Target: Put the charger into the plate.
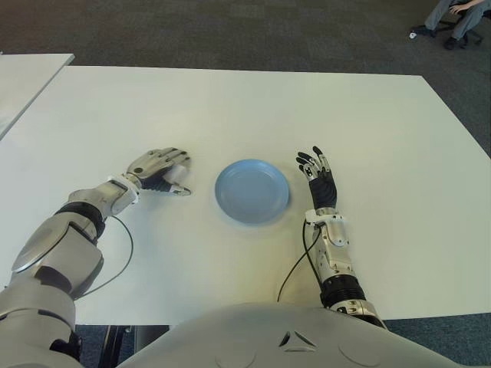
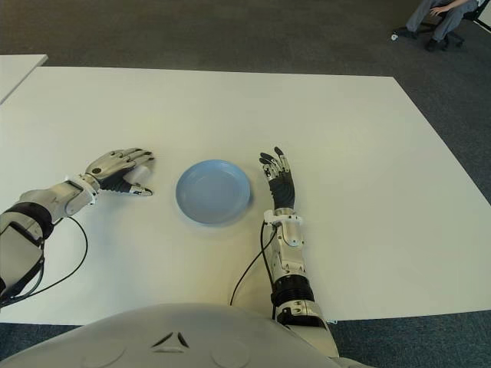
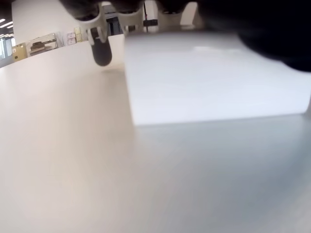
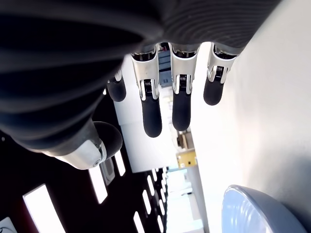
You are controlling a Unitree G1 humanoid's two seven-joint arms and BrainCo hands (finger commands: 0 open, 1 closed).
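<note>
A white block-shaped charger lies on the white table, close under my left palm in the left wrist view. In the eye views my left hand covers it, just left of the plate. That hand's fingers reach almost straight over the charger. The round blue plate sits at the table's middle with nothing in it. My right hand shows just right of the plate, palm facing the plate, with straight spread fingers holding nothing.
A second white table stands at the far left. A seated person's legs show on the dark carpet at the far right corner. Black cables trail from both wrists toward the front edge.
</note>
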